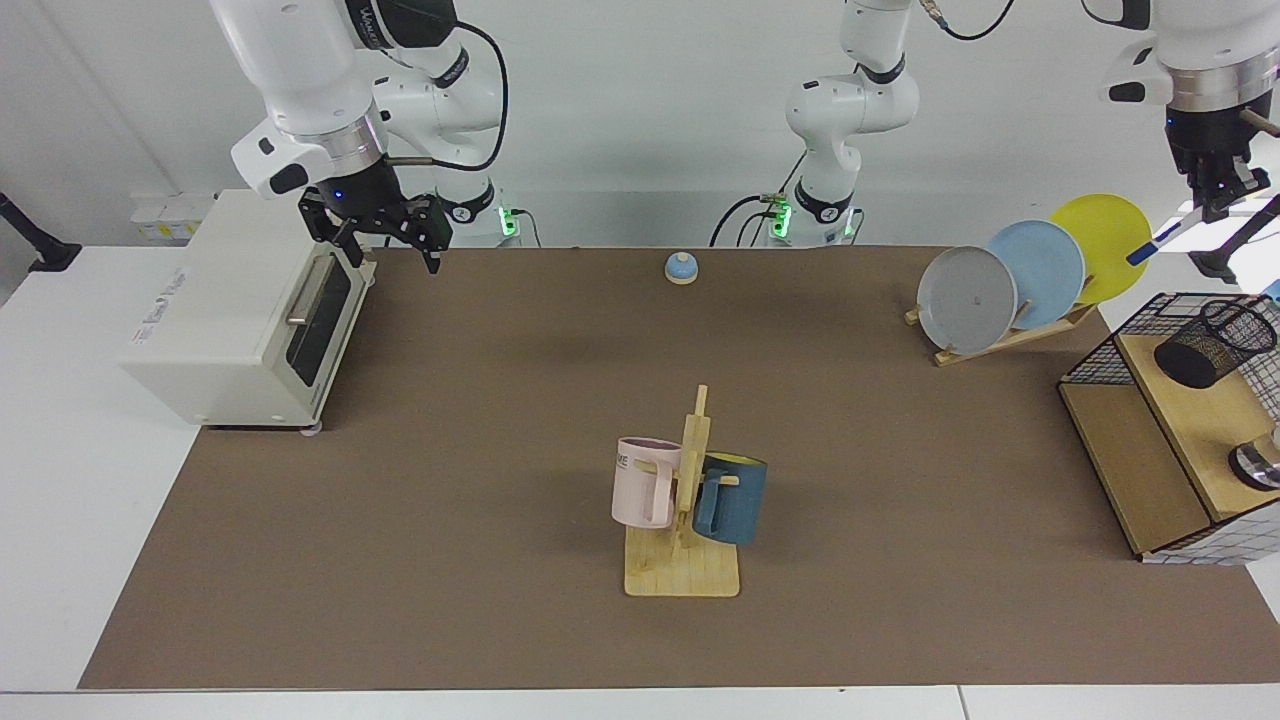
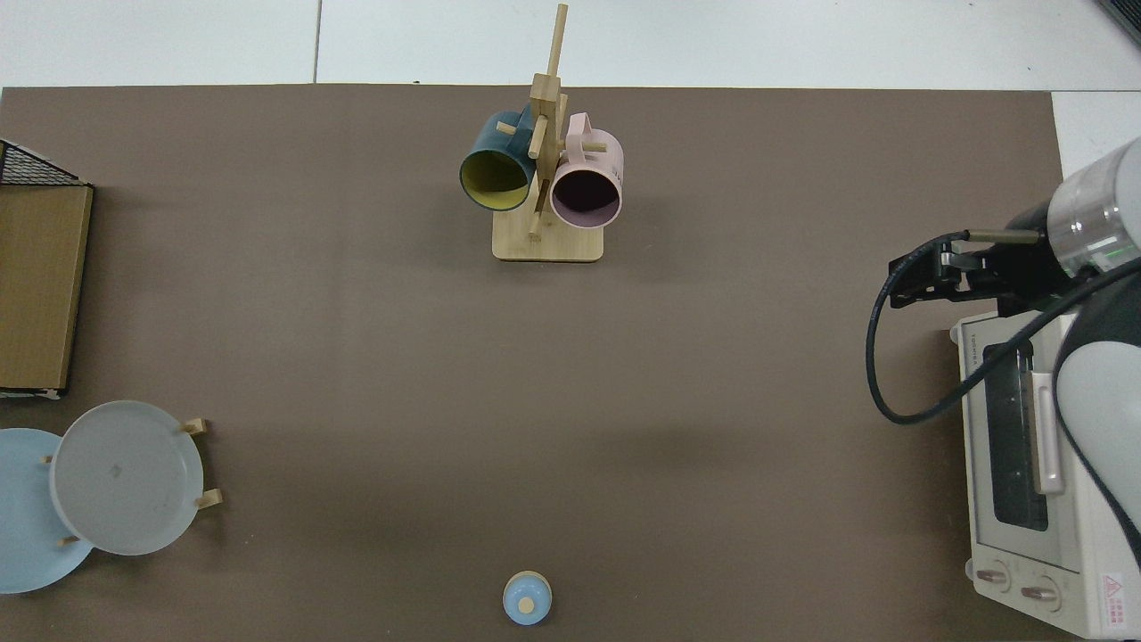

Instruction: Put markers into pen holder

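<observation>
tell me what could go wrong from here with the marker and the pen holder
1. The left hand holds the marker tilted, by one end; entering the pen holder at that slant, it could catch the rim.
2. The pen holder itself leans on the wire shelf, so a push might tip it.
3. The yellow plate looks close to the marker's free end; a swing might clip it.

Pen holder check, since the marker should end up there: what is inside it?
The pen holder shows only a dark interior, its bottom hidden. The marker hangs above in the left gripper.

Facing camera looks across the table point(image 1: 500, 420); top camera straight down
</observation>
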You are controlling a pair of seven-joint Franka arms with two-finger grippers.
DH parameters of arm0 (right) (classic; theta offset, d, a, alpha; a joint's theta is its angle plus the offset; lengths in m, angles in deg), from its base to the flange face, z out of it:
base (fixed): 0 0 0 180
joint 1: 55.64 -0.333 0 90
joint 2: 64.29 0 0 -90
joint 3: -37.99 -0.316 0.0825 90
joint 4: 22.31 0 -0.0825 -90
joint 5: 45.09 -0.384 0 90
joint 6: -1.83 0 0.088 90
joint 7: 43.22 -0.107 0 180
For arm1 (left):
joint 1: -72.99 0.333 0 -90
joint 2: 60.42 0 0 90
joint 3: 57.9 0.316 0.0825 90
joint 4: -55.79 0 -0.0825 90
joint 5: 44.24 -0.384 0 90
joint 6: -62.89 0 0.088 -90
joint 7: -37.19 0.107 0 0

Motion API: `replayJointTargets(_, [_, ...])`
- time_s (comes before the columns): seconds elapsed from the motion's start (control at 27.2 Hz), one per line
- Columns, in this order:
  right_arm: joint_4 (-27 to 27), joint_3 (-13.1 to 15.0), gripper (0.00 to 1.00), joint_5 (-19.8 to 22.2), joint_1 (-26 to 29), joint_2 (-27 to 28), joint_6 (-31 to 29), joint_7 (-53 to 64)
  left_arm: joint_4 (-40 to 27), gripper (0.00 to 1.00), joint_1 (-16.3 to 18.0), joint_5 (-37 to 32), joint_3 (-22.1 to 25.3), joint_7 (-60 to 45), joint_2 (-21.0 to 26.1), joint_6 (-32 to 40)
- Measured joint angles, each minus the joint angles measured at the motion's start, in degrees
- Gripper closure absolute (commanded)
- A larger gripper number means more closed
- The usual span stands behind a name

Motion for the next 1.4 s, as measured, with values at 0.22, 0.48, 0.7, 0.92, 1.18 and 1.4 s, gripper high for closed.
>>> replayJointTargets(0.22, [0.0,0.0,0.0,0.0,0.0,0.0,0.0,0.0,0.0,1.0,-1.1,-0.9,6.9,6.6,1.6,-6.4])
replayJointTargets(0.48, [0.0,0.0,0.0,0.0,0.0,0.0,0.0,0.0,-0.2,1.0,-2.8,-0.8,16.5,12.9,4.8,-13.8])
replayJointTargets(0.7, [0.0,0.0,0.0,0.0,0.0,0.0,0.0,0.0,-0.8,1.0,-3.3,-0.8,20.2,15.7,7.7,-17.8])
replayJointTargets(0.92, [0.0,0.0,0.0,0.0,0.0,0.0,0.0,0.0,-2.1,1.0,-3.4,-0.9,20.7,16.3,8.7,-19.2])
replayJointTargets(1.18, [0.0,0.0,0.0,0.0,0.0,0.0,0.0,0.0,-4.2,1.0,-4.0,-0.9,22.1,16.4,9.2,-21.7])
replayJointTargets(1.4, [0.0,0.0,0.0,0.0,0.0,0.0,0.0,0.0,-5.8,1.0,-4.1,-0.9,22.7,16.5,10.0,-23.6])
